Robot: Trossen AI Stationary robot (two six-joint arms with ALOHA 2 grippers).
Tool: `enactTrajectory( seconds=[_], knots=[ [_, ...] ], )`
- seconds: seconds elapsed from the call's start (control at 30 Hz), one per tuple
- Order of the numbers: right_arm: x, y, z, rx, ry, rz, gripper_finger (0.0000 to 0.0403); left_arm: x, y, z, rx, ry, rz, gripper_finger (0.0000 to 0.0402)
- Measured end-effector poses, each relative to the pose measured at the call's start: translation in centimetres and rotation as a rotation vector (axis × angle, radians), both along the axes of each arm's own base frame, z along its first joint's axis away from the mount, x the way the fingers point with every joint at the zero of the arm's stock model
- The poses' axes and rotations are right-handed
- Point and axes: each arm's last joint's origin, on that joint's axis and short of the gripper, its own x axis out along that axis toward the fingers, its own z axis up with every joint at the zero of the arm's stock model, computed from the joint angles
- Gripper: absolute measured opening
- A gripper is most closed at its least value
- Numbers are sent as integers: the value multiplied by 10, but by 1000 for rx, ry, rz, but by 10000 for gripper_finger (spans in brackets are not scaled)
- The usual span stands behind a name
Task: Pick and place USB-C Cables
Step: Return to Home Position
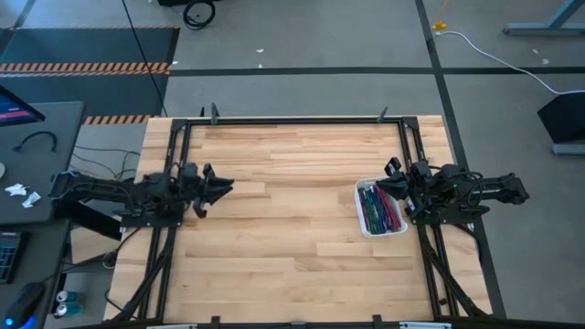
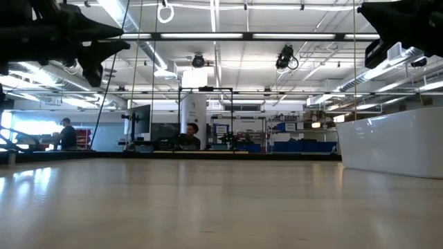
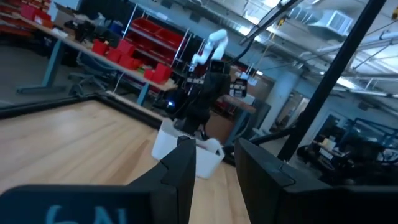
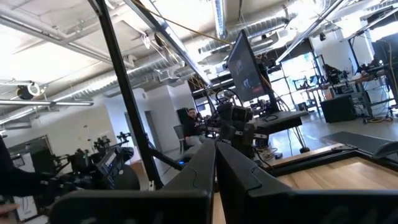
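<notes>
In the high view the USB-C Cables [image 1: 377, 208] lie bundled together inside the white bin [image 1: 385, 232] at centre right of the frame, and the right gripper [image 1: 392, 178] sits over the bin's upper right corner, so the cables are just below and left of it in the picture. No cable shows on the bare table [image 1: 292, 238]. The likeliest slip is that this arm, pulling away to its rest pose, clips the bin's rim and shoves or tips it, spilling what is sorted. The left gripper [image 1: 216, 185] is still moving at centre left, well apart from the bin, and poses little risk. In the low view the bin's wall fills the right edge and hides the cables, and both arms are dark shapes in the top corners, clear of the tabletop. The left wrist view shows its fingers [image 3: 184, 163] parted with a plain gap and nothing between them, with the bin at frame centre beyond them. The right wrist view shows its fingers [image 4: 200, 163] pressed together and empty, and neither bin nor cables are in view.
</notes>
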Motion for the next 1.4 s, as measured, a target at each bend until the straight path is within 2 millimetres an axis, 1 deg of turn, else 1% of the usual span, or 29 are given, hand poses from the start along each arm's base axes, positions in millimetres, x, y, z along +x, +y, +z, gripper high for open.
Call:
enactTrajectory(
  seconds=[0.13, 0.23, 0.37, 0.6, 0.8, 0.93, 1.07, 1.4],
  knots=[
    [0, 0, 0, 0, 0, 0, 20, 1, 0, -5, 3, 50, 0, 117],
    [0, 0, 0, 0, 0, 0, 20, 1, 0, -5, 0, 50, 4, 117],
    [0, 0, 0, 0, 0, 0, 20, 0, 2, -5, -37, 51, 89, 117],
    [0, 0, 0, 0, 0, 0, 20, -14, 3, -7, -28, 59, 93, 117],
    [0, 0, 0, 0, 0, 0, 20, -24, 2, -5, -20, 16, 38, 117],
    [0, 0, 0, 0, 0, 0, 20, -24, 2, -7, -17, 34, 41, 117],
    [0, 0, 0, 0, 0, 0, 20, -23, 3, -15, -12, 119, 58, 117],
    [0, 0, 0, 0, -1, 0, 20, -22, 5, -15, -23, 126, 69, 117]
  ],
)
